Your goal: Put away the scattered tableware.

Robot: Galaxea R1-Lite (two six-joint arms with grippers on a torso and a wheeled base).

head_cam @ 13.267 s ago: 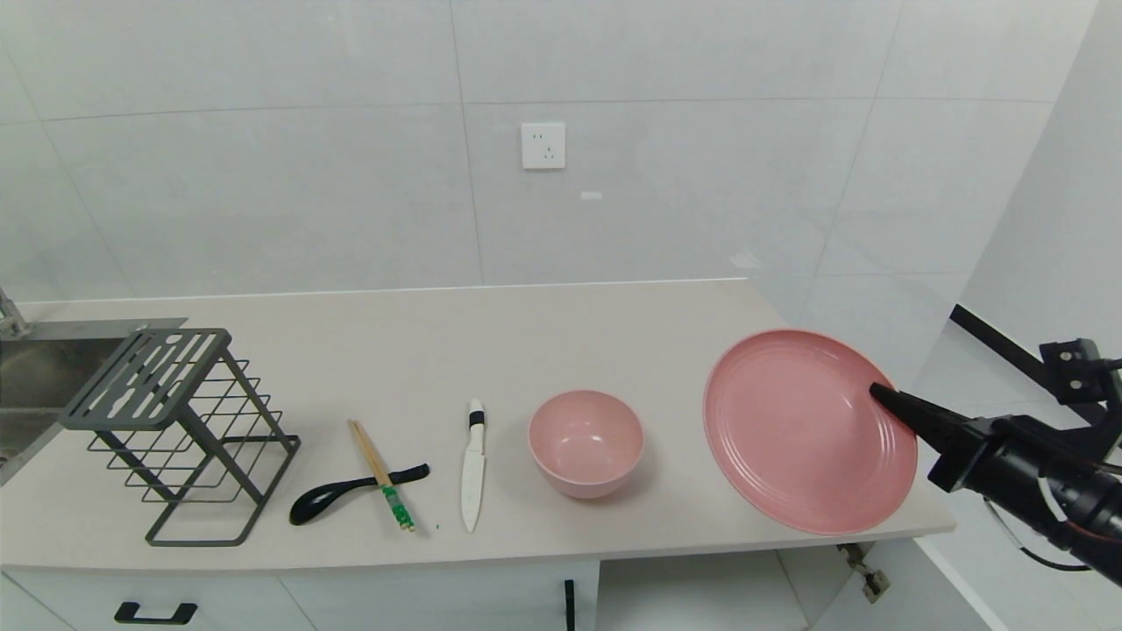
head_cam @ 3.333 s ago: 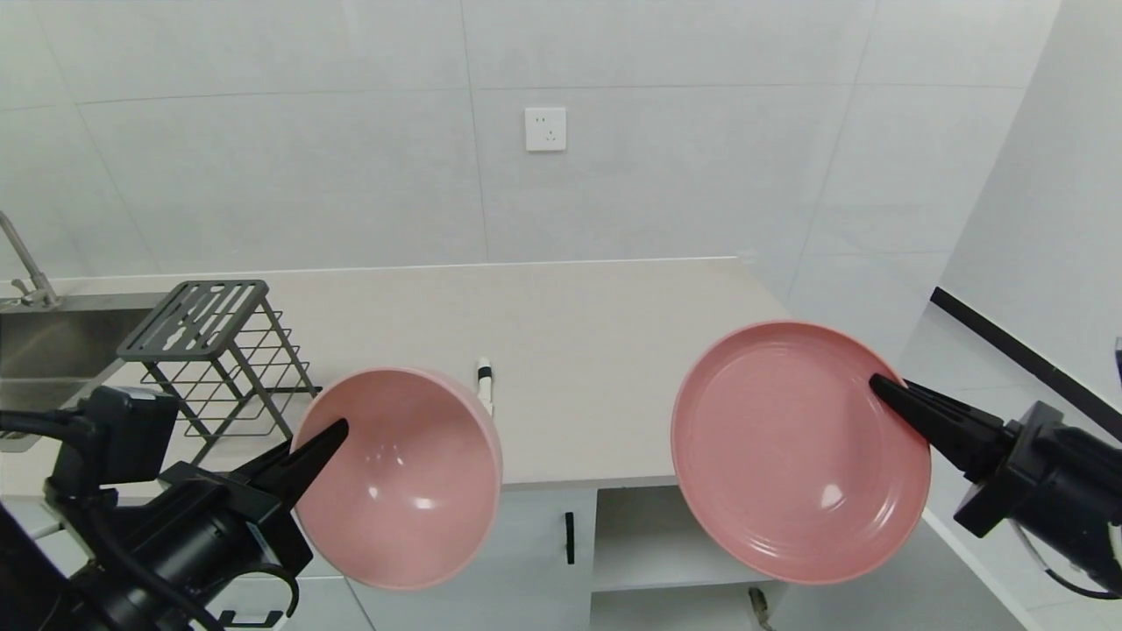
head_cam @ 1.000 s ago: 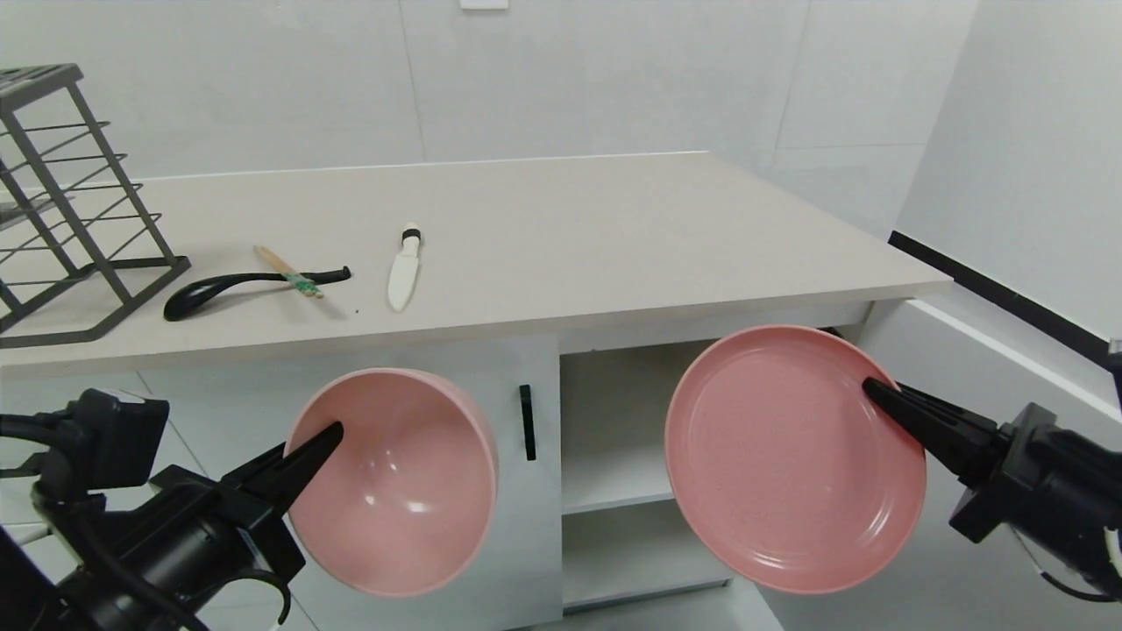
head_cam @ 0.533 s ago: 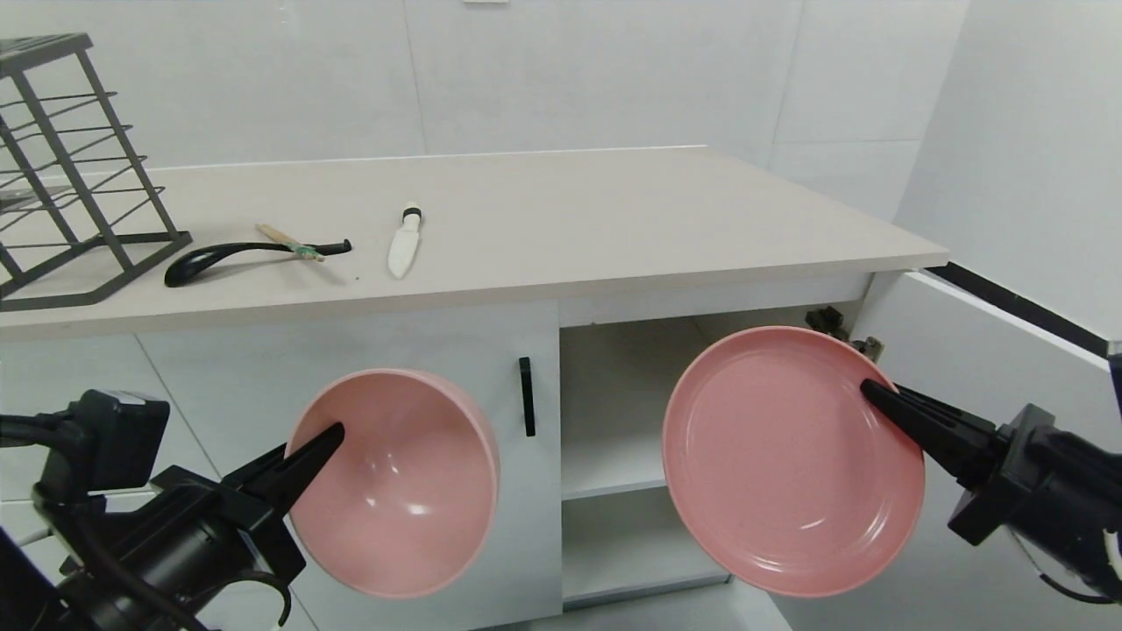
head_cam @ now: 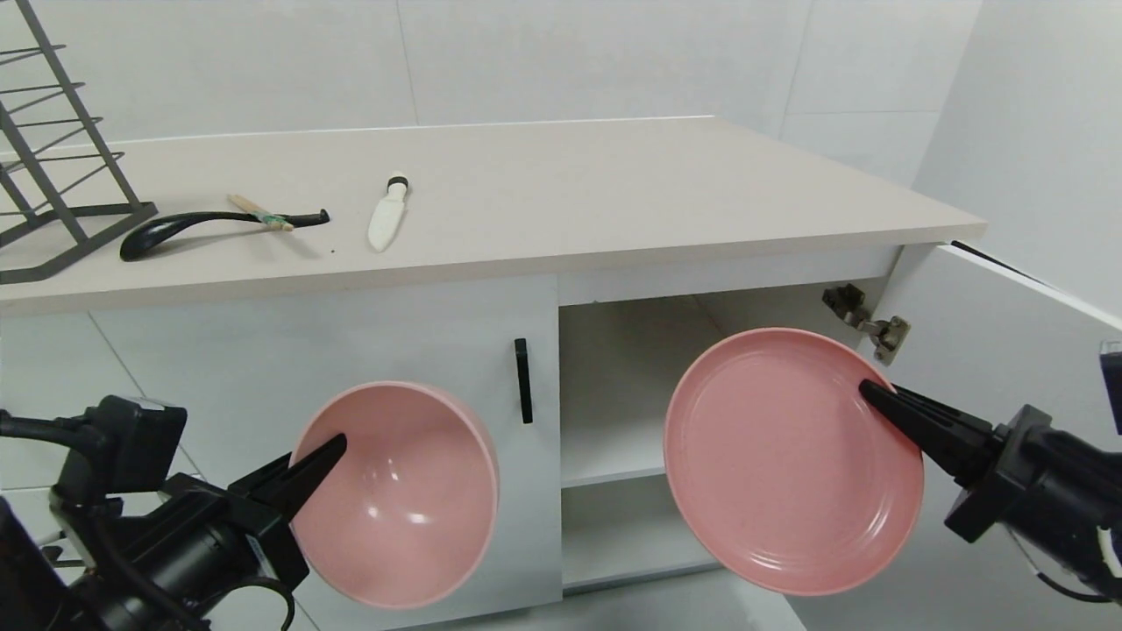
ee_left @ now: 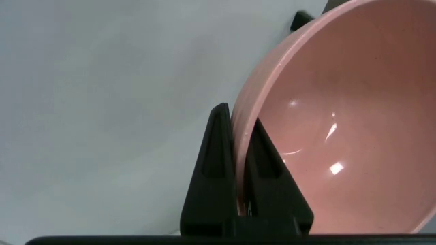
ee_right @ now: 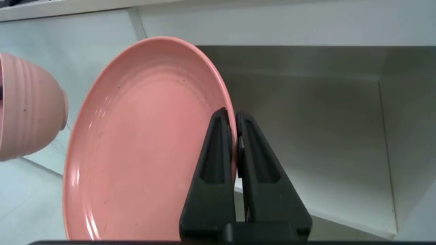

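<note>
Left hand (head_cam: 337,443) stays clamped on the bowl (head_cam: 403,504), right hand (head_cam: 868,390) on the plate (head_cam: 780,464), as the view drops to the open cupboard (head_cam: 614,447); shelving looks imminent.

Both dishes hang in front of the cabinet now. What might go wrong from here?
The round pink plate, tilted and pinched only at its rim by the right gripper, may slip or swing.
The plate looks wide for the opening; it might clip the middle shelf or the open white door.
The deep pink bowl, held at its rim by the left gripper, faces the closed white door and could knock it if carried forward.
</note>
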